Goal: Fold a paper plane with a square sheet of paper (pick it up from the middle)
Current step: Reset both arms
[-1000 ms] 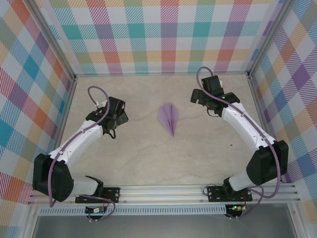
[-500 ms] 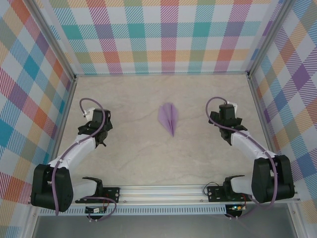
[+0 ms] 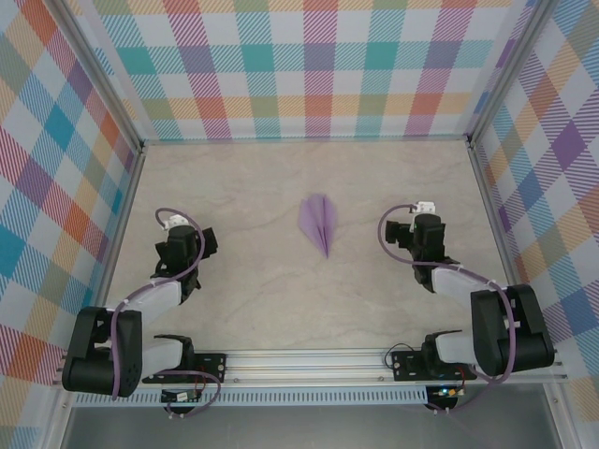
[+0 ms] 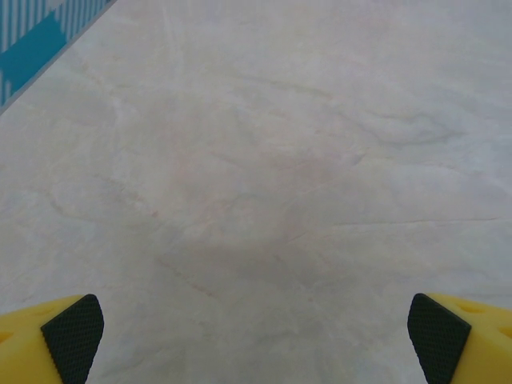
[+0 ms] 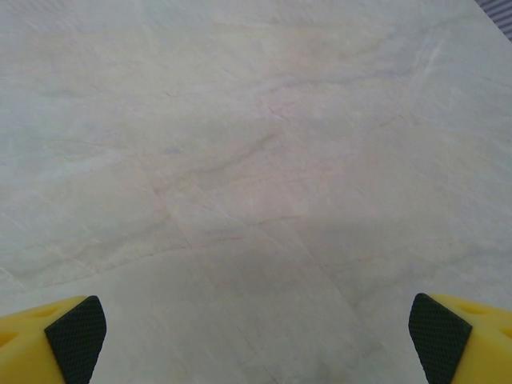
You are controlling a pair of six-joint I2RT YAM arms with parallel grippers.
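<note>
A: Where's the plane (image 3: pixel 318 223)?
B: Mid-table (image 3: pixel 253 299), between the arms and well apart from both. The left gripper (image 4: pixel 256 344) and right gripper (image 5: pixel 256 344) both gape wide, holding nothing.
A: Risk?
B: I'd guess a low arm sweep could shove such light paper, or its folds could spring open.
A: Heading?
B: The long axis runs far to near, slightly tilted. The nose points toward the arm bases, a touch right.
</note>
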